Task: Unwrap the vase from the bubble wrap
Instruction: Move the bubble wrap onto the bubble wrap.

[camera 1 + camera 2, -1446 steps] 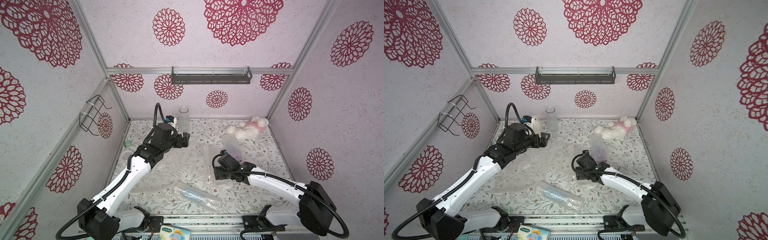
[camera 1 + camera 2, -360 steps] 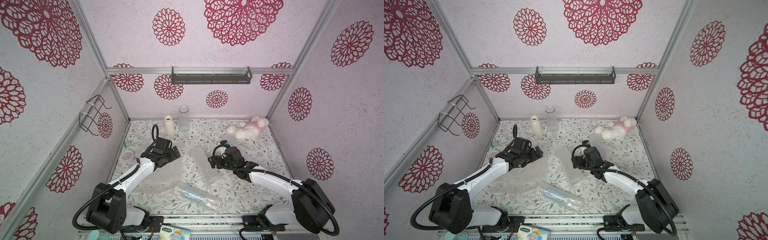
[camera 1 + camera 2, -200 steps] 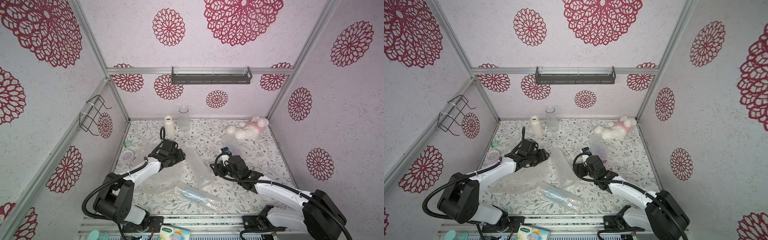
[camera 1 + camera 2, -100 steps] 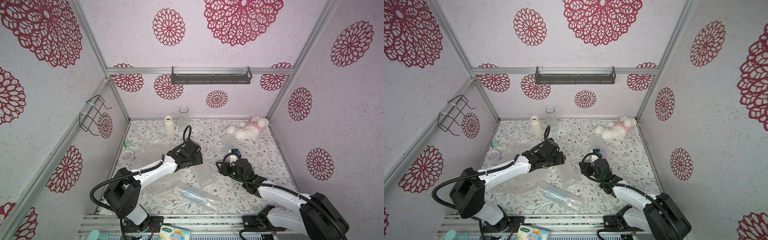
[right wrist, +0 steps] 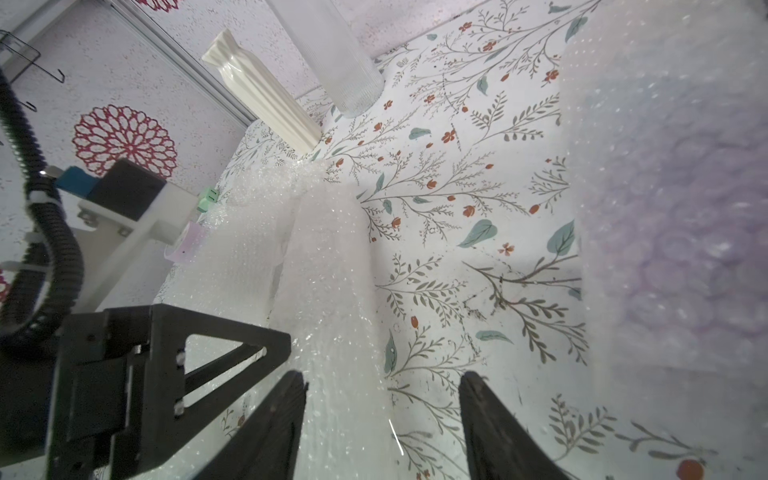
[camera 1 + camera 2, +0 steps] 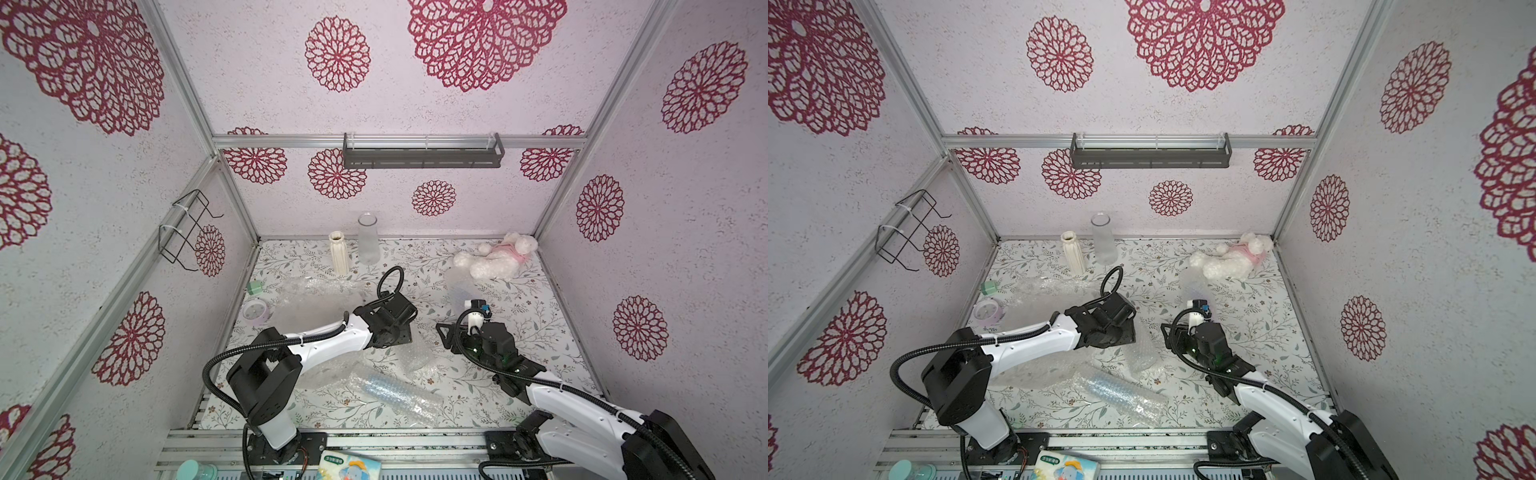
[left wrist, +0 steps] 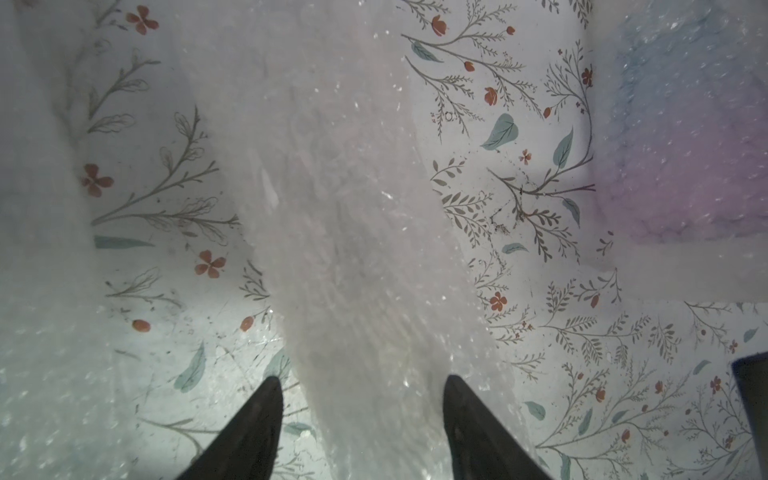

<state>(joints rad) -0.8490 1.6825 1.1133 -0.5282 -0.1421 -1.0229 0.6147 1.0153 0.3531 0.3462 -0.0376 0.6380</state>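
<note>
Left pincer (image 7: 362, 379) hangs point-down, its black fingers half parted astride a loose, crinkly strip of clear whitish bubble wrap (image 7: 353, 249) on the flower-printed desk (image 6: 540, 316). Whether the pads press the strip I cannot tell. Right pincer (image 5: 383, 374) stands parted too, with desk showing between its fingers and only the strip's edge reaching in, so it holds nothing. The strip lies between the two arms in both top views, and no body shows inside it. The one left to free, I judge, is the bluish ribbed vase (image 6: 384, 390), rolled in a long bundle (image 6: 1133, 401) of the same wrap near the desk's front edge, apart from both pincers. To do this step well, close on the sheet alone and carry it low and aside, away from the bundle, so it cannot snag or roll it. One pincer should then pin the bundle while the other takes a free flap. At the back a cream ribbed ceramic vase (image 6: 340, 257) and a tall frosted glass cylinder vase (image 6: 368, 245) stand upright, just beside each other, nothing seen in either. The grey wall shelf (image 6: 422, 156) and the black wire wall basket (image 6: 187, 232) look empty.
</note>
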